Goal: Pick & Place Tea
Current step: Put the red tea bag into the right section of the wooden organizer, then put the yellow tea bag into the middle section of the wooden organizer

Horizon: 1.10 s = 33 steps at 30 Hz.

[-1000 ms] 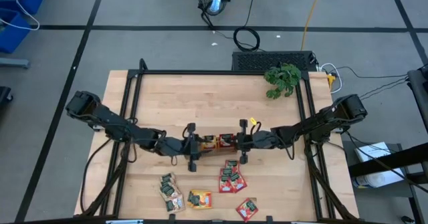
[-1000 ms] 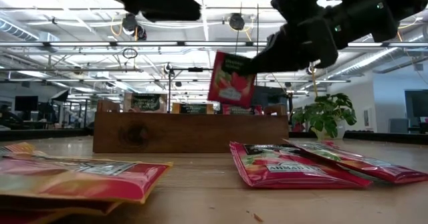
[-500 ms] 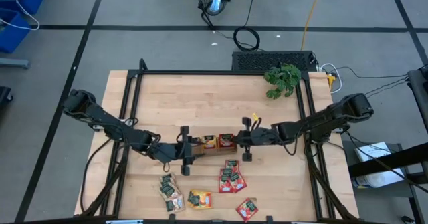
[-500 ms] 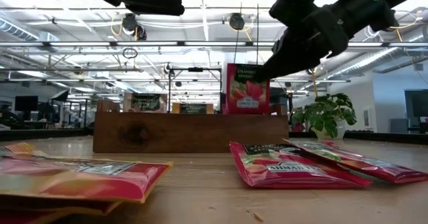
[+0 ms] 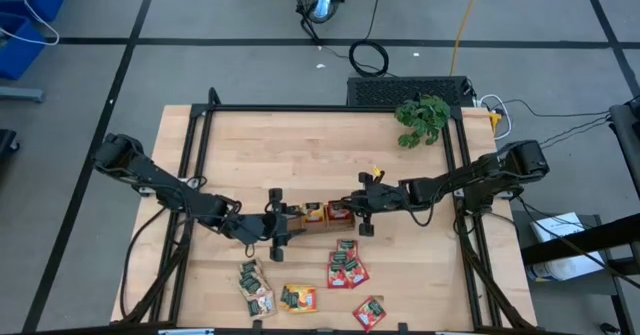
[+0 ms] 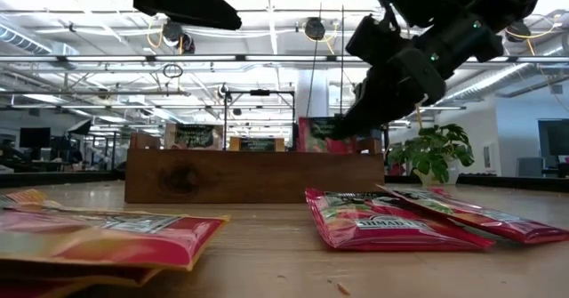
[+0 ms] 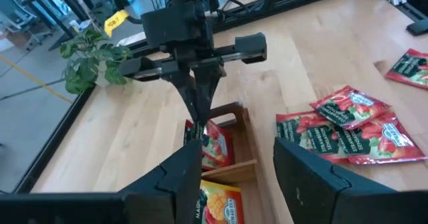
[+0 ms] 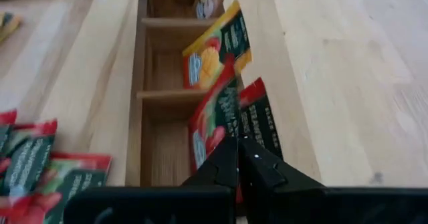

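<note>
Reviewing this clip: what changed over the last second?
The right gripper, shut on a red sachet, lowered it from above the tray down into the tray's end compartment. The left gripper pulled back a little and opened wider. Loose sachets on the table stayed put.

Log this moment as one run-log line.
right gripper: shut on red tea sachet, lowered into tray end compartment | left gripper: open, empty, beside tray | loose sachets: on table
</note>
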{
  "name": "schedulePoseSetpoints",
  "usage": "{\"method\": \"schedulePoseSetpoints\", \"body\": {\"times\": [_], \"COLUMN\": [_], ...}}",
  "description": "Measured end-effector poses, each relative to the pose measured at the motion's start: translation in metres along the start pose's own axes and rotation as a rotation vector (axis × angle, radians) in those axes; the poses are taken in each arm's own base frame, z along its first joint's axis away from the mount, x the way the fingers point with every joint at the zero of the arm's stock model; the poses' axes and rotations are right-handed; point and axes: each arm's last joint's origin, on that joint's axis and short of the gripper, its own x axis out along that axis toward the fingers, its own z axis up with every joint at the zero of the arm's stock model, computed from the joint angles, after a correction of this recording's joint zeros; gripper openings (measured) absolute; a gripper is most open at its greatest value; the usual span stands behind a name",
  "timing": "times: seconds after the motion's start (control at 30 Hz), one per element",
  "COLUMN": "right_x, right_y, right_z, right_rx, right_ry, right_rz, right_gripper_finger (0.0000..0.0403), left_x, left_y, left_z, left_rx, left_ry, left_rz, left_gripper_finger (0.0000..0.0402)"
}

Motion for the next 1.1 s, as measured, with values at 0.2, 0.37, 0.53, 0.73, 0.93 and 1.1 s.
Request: {"method": "schedulePoseSetpoints", "body": {"times": [0.2,0.37,0.53,0.73,0.93,1.1], "right_x": [0.007,0.011,0.01,0.007,0.004,-0.002], "right_y": [0.0,0.0,0.001,0.0,-0.001,0.007], "right_z": [-0.002,-0.004,-0.001,0.003,0.006,0.019], "right_rx": [0.002,-0.009,-0.039,-0.043,-0.034,-0.132], "right_ry": [-0.014,-0.013,-0.037,-0.067,-0.089,-0.198], "right_rz": [-0.001,-0.006,-0.029,-0.056,-0.059,-0.045], "right_gripper_finger": [0.0,0.0,0.0019,0.0099,0.016,0.0166], "left_x": [0.0,0.0,0.0,0.0,0.0,0.0], "left_y": [0.0,0.0,-0.001,-0.001,-0.001,-0.002], "left_z": [-0.001,-0.003,-0.003,-0.003,-0.003,-0.005], "left_rx": [-0.002,-0.003,-0.009,-0.009,-0.008,-0.002], "left_ry": [0.012,0.025,0.027,0.027,0.028,0.042], "left_rz": [-0.001,-0.003,-0.004,-0.007,-0.007,-0.021], "left_gripper_finger": [0.0189,0.0189,0.0189,0.0189,0.0189,0.0189]}}
